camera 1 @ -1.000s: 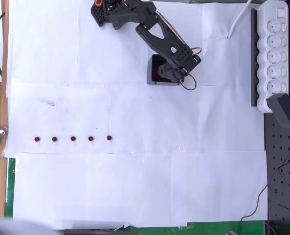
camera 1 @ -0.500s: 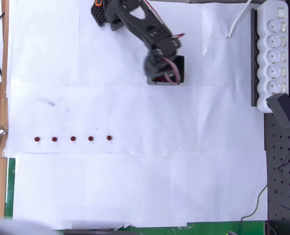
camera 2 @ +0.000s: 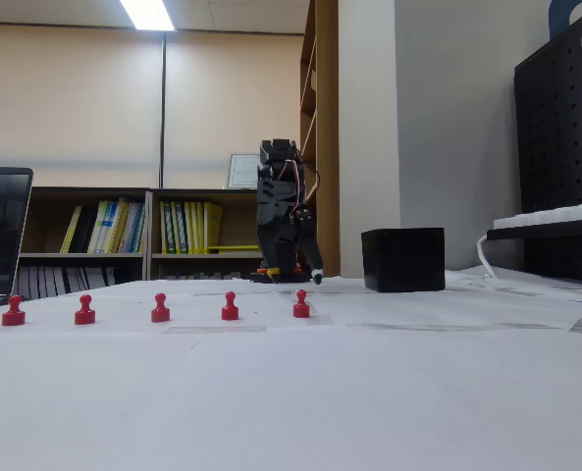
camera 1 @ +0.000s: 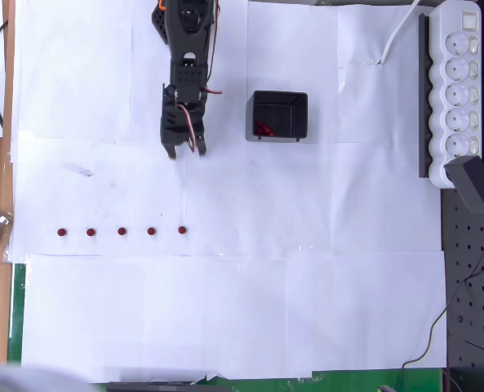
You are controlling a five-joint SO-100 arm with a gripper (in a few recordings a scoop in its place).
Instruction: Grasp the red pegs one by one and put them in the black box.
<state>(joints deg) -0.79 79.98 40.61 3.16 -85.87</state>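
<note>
Overhead view: white paper sheets (camera 1: pixel 225 310) cover the table, with a wooden edge on the left and a white power strip (camera 1: pixel 462 90) along the right. Five red pegs (camera 1: pixel 122 231) stand in one straight row in the left half, evenly spaced and apart from one another; the fixed view shows the same five upright (camera 2: pixel 160 308). Wide bare paper lies below the row and to its right, and an open band separates the row from the arm above it. One black box (camera 1: pixel 279 116) sits near the top centre, well apart from the row; red pieces show inside at its lower left, their number not countable. One gripper (camera 1: pixel 184 151) points down toward the row, left of the box and clear of it, above the rightmost peg's column but well short of it. Its jaws stand slightly apart, holding nothing. In the fixed view the gripper (camera 2: pixel 305 276) hangs close above the paper behind the pegs.
</note>
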